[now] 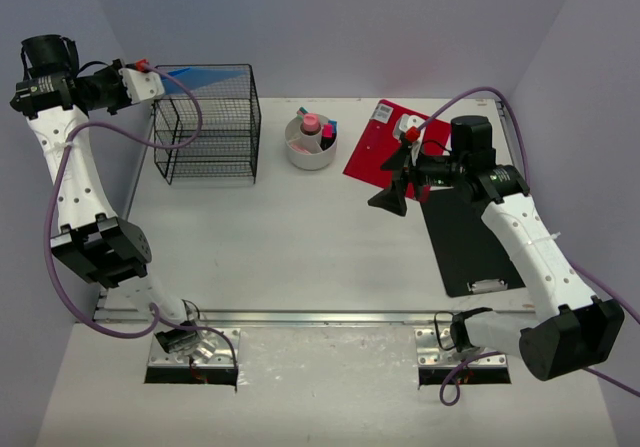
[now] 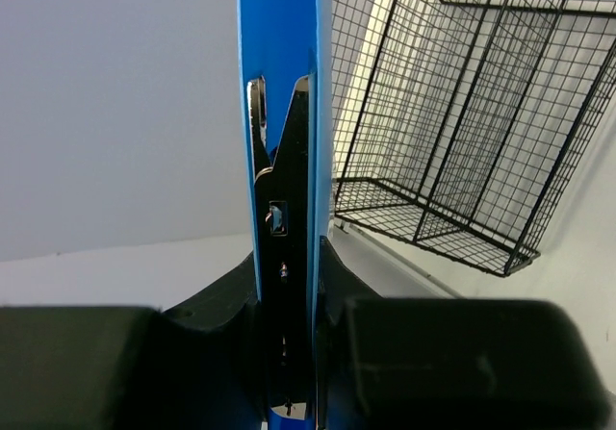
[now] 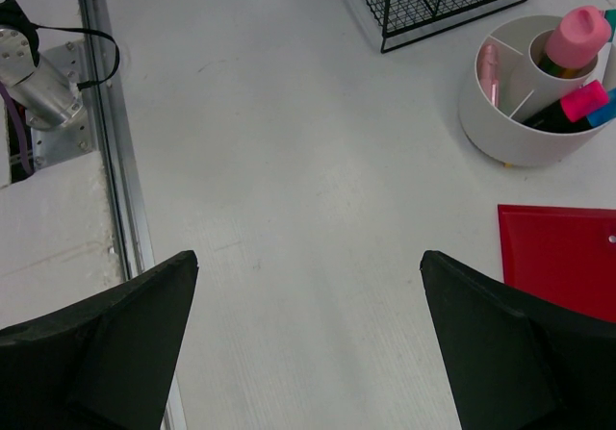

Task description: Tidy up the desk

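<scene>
Tabletop (image 1: 300,237): smooth off-white rectangle, metal front rail (image 1: 300,318), under black wire rack (image 1: 205,127). Left pincer (image 2: 288,266) clenched on flat blue board (image 2: 279,64), edge-on above rack. Right pincer (image 3: 308,257) spread wide, right of rack, open surface between.

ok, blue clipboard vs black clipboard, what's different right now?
The blue clipboard is clamped in the left claw, up by the wire rack; the black clipboard lies flat on the desk, no claw on it. Blue is at far left, black at near right. Both are flat boards with a metal clip.
</scene>
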Action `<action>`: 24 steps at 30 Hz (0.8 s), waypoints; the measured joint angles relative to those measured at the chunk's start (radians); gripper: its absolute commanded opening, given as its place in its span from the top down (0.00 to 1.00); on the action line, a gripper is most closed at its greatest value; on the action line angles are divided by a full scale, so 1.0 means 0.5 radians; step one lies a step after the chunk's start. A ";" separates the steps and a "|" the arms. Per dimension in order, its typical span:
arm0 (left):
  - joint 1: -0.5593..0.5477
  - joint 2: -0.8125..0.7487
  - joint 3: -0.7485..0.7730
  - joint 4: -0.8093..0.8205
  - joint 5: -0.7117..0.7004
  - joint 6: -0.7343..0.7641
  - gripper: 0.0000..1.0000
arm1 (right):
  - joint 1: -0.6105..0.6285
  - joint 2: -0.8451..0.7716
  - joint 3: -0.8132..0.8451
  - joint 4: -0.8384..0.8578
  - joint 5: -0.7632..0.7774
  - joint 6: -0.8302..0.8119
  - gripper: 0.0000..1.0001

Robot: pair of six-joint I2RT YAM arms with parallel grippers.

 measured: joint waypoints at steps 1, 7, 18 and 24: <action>0.000 0.000 0.000 -0.013 -0.006 0.022 1.00 | 0.000 0.000 0.000 0.000 0.000 0.000 0.01; -0.003 0.000 0.000 -0.052 -0.054 0.098 1.00 | 0.000 0.000 0.000 0.001 0.000 -0.001 0.01; -0.130 0.000 -0.002 -0.003 -0.213 0.007 1.00 | -0.001 0.000 0.000 0.000 -0.001 -0.007 0.01; -0.245 0.011 -0.002 0.072 -0.363 -0.114 1.00 | -0.002 0.000 0.000 -0.019 -0.001 -0.025 0.01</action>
